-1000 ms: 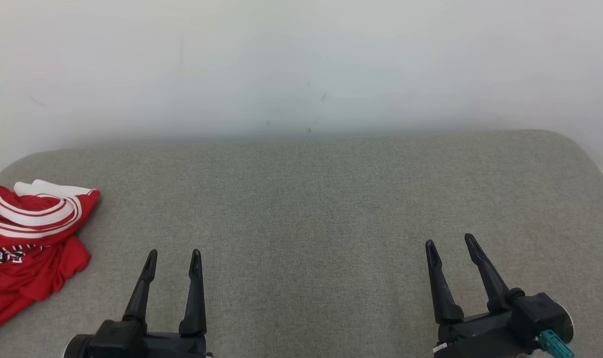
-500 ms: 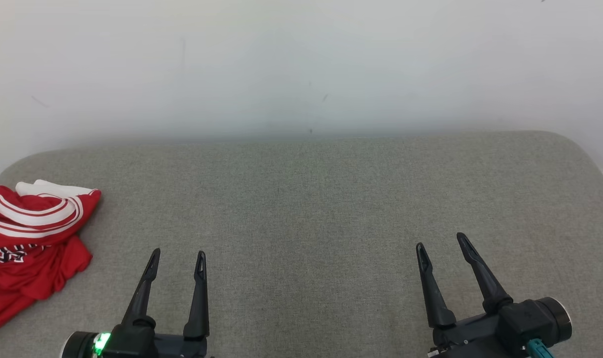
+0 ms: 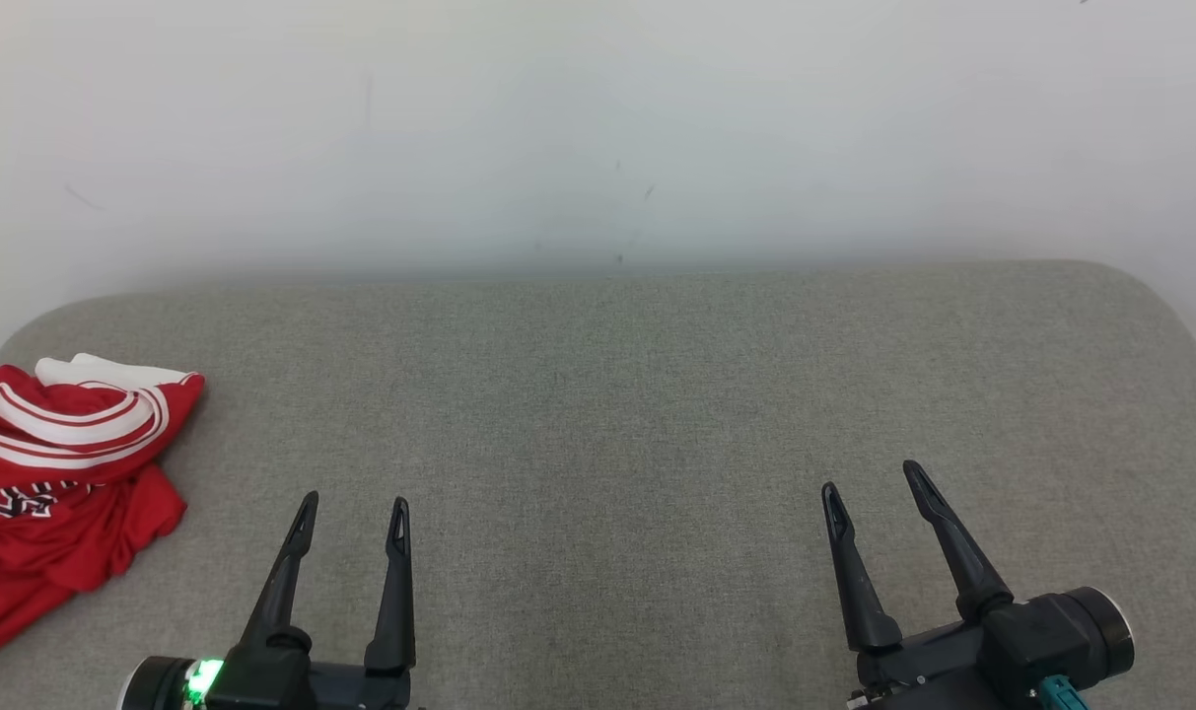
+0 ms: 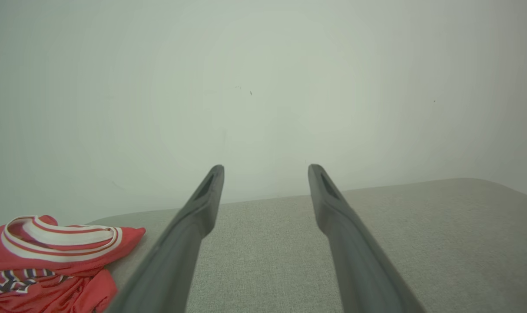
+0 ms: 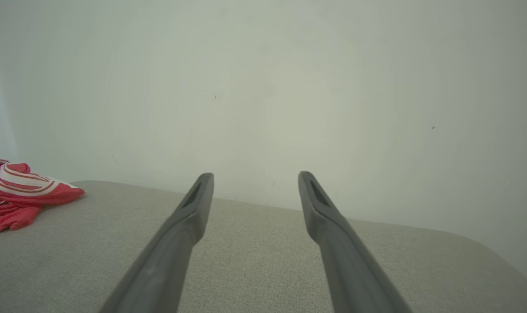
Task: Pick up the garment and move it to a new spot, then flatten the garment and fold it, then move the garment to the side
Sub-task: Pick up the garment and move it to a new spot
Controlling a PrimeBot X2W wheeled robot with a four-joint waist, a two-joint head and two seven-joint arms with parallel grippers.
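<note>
We see our left gripper (image 3: 353, 505) and right gripper (image 3: 872, 477) spread wide, gripping nothing, low in frame over the grey cushion (image 3: 617, 394), the crumpled red jersey (image 3: 60, 483) at far left.

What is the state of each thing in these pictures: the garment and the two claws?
garment: crumpled in a heap, not folded, lying at the left edge of the grey surface, no claw touching it.
left claw: open, empty, to the right of the garment and apart from it.
right claw: open, empty, far from the garment.
</note>
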